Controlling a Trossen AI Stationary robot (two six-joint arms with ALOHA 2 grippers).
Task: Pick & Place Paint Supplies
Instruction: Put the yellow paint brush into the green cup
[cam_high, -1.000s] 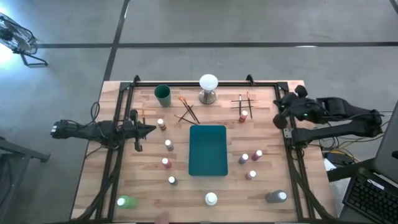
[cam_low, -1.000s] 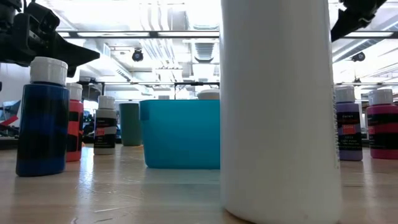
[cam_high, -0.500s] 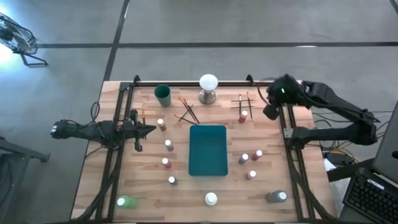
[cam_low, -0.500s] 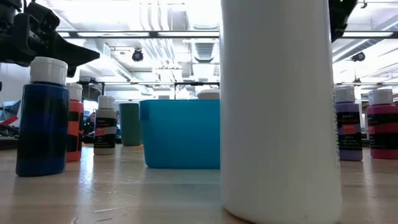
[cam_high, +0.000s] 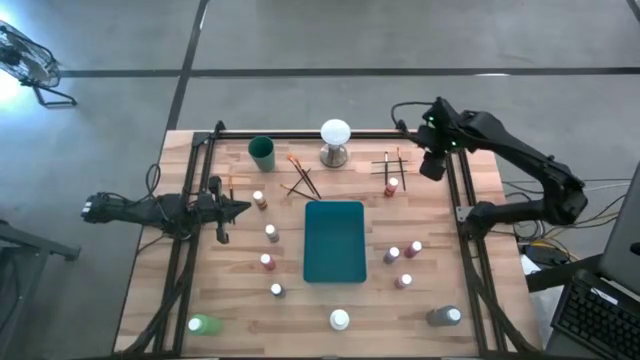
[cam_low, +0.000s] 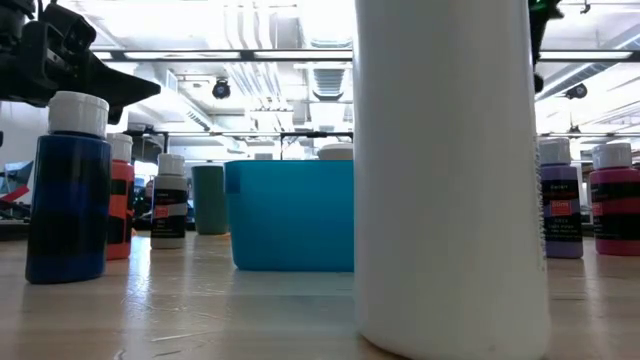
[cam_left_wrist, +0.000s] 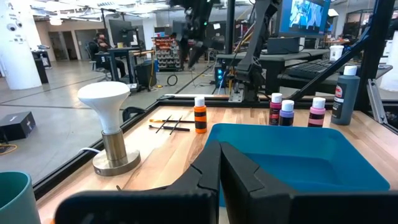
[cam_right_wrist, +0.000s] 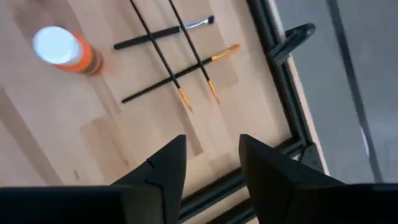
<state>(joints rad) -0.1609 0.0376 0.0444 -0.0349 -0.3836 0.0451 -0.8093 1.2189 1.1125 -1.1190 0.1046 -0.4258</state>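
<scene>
Small white-capped paint bottles stand on the wooden table around a teal tray (cam_high: 334, 241). An orange one (cam_high: 391, 186) stands next to four crossed brushes (cam_high: 390, 162) that lie flat at the far right. More brushes (cam_high: 302, 178) lie left of the white ball lamp (cam_high: 335, 140). My right gripper (cam_high: 432, 165) hovers open above the far right corner, just right of the crossed brushes (cam_right_wrist: 168, 56) and the orange bottle (cam_right_wrist: 62, 50), with nothing between its fingers (cam_right_wrist: 211, 155). My left gripper (cam_high: 240, 208) waits shut at the table's left side, above the wood.
A green cup (cam_high: 262, 152) stands at the far left. Larger bottles line the near edge: green (cam_high: 203, 324), white (cam_high: 340, 320), grey (cam_high: 445, 316). A black metal frame (cam_high: 460, 200) borders the table. People sit in the room beyond, in the left wrist view.
My right gripper has swung from above the table's right side toward the far edge and leftward, to a spot by the crossed brushes, and its fingers have opened. The left arm and all the supplies have kept still.
</scene>
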